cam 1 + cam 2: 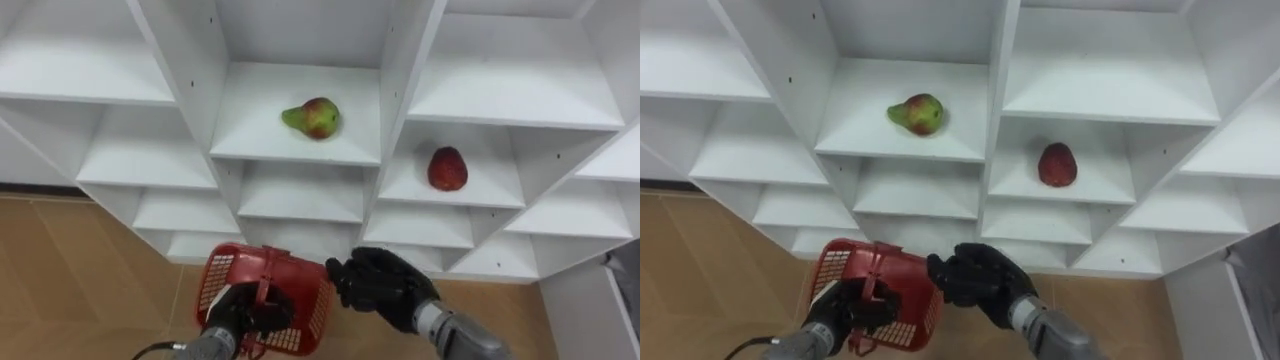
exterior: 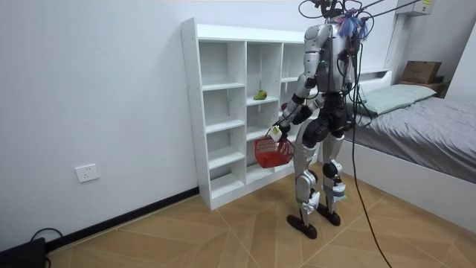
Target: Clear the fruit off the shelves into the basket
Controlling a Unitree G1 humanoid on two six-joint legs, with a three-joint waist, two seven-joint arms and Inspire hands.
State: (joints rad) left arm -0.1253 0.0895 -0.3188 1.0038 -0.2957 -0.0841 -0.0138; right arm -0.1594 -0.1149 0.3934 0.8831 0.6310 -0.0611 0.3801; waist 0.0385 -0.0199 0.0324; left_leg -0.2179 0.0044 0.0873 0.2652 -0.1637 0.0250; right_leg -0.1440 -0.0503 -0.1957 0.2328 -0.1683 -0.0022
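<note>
Red plastic mesh basket, lower centre, clasped by left hand; right hand just beside it, its state untellable; green-red pear and round red fruit on white shelves above.

One green-and-red pear, one round dark-red fruit, one red plastic mesh basket, and one white wooden shelf unit of open compartments.
</note>
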